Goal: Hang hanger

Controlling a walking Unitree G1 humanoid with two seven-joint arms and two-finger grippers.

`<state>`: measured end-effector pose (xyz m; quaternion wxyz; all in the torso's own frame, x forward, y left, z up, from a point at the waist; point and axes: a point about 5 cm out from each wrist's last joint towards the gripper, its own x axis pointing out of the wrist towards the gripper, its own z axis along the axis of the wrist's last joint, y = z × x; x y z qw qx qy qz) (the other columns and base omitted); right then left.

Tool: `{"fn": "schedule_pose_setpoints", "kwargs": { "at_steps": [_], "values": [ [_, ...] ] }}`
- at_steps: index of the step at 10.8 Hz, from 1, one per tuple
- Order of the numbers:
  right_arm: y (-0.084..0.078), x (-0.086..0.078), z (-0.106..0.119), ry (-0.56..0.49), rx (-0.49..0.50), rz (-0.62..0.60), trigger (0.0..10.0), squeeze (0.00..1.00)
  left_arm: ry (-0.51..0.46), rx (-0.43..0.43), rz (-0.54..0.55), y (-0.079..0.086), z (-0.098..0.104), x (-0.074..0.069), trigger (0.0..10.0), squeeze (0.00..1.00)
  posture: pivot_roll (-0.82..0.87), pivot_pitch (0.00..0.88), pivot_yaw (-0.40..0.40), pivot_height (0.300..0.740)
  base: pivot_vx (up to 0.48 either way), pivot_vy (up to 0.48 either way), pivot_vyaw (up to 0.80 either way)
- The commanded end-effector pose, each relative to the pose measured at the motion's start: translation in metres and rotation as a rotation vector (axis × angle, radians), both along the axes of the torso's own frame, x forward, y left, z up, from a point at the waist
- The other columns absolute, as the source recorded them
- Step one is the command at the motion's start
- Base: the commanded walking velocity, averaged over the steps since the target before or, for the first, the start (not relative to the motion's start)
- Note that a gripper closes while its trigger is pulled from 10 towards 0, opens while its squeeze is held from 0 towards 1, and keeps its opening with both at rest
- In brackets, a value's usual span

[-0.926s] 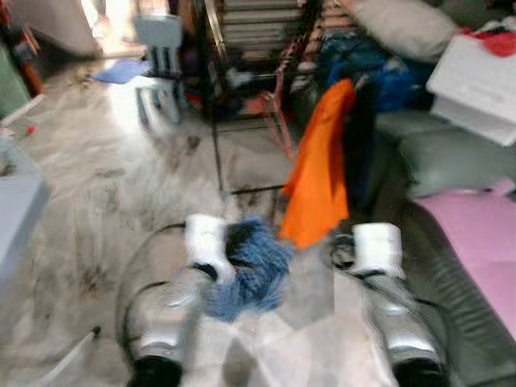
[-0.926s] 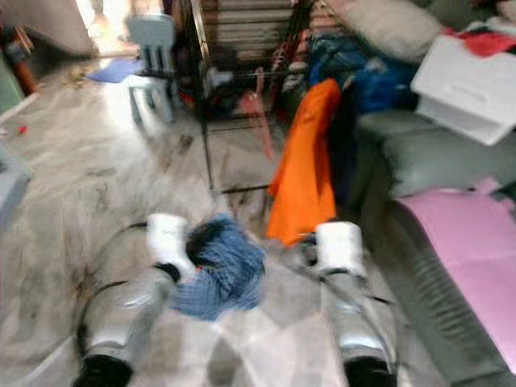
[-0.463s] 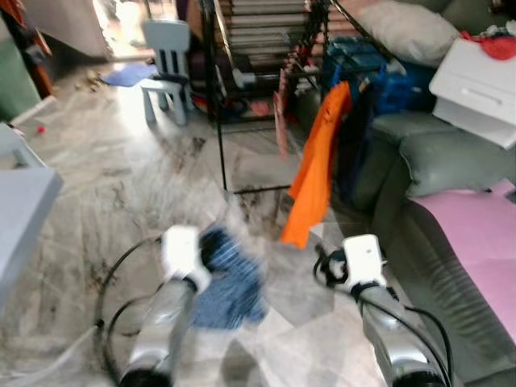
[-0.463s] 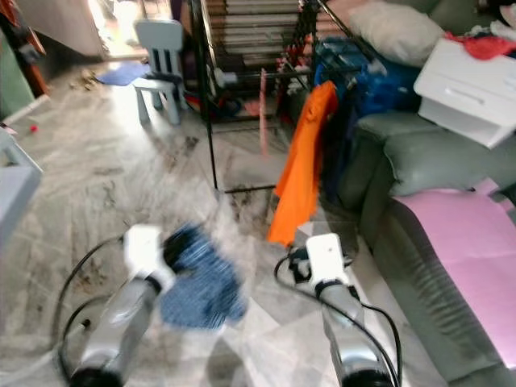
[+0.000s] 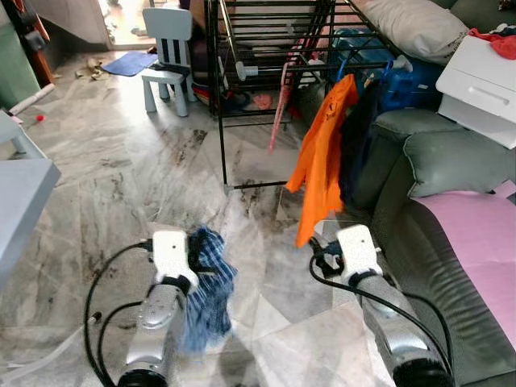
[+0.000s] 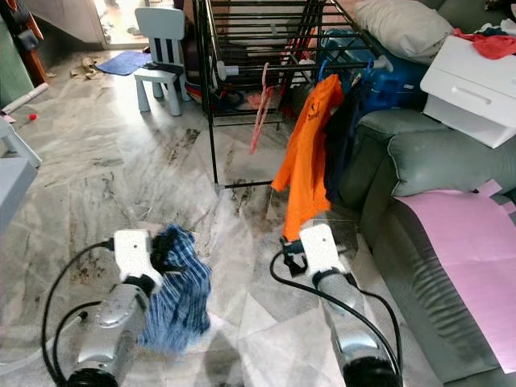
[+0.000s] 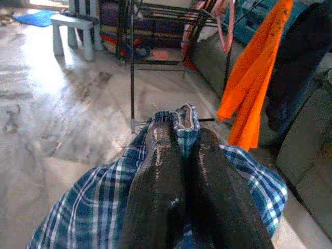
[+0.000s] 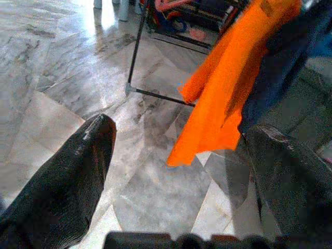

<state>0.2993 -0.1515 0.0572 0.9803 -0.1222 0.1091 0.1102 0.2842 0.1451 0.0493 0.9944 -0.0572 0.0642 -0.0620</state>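
Left gripper (image 7: 179,150) had its two black fingers (image 7: 158,176) pressed together, pinching a blue plaid garment (image 5: 208,294) — cloth bunched around the fingers and hung down below the wrist, above the marble floor (image 5: 121,177). Couldn't make out a hanger inside the cloth; it may be hidden in the folds.

Right gripper (image 8: 181,150) had fingers (image 8: 67,176) spread wide, nothing between them. It was held low, just in front of the hem of an orange shirt (image 5: 322,169), not touching it.

The orange shirt hung from the near end of a black metal drying rack (image 5: 266,48), with a dark navy garment (image 5: 359,129) right beside it on the sofa side. A pink hanger (image 6: 260,105) dangled from a rack rail further in. Rack legs stood on the floor ahead of both arms.

Right of the rack — a grey-green sofa (image 5: 451,161) with a pink sheet (image 5: 476,234) on the seat, a beige pillow (image 5: 411,24) and a white box (image 5: 484,81) up top. A pale blue child's chair (image 5: 165,48) stood well behind, left of the rack. Edge of a grey table (image 5: 20,193) at far left.
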Motion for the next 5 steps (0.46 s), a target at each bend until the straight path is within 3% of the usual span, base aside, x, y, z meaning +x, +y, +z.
{"fn": "schedule_pose_setpoints", "kwargs": {
  "at_steps": [1,3,4,5],
  "values": [
    [0.001,0.008,0.016,-0.059,-0.044,0.042,10.0,0.0,0.005,-0.016,-0.022,0.001,0.002,-0.001,10.0,0.0,0.0,0.002,-0.042,0.74,0.0,0.0,0.0],
    [0.0,0.011,0.018,-0.035,-0.06,0.094,10.0,0.0,0.003,-0.026,-0.048,0.001,0.001,-0.005,10.0,0.0,0.0,0.0,-0.035,0.74,0.0,0.0,0.0],
    [0.0,0.009,0.019,-0.023,-0.056,0.112,10.0,0.0,-0.025,-0.003,-0.127,-0.008,0.005,-0.004,10.0,0.0,0.0,0.0,-0.019,0.74,0.0,0.0,0.0],
    [0.003,0.005,0.019,-0.028,-0.049,0.122,10.0,0.0,-0.033,-0.027,-0.129,-0.012,0.011,-0.001,10.0,0.0,-0.01,0.0,-0.008,0.74,0.0,0.0,0.0]
  ]
}}
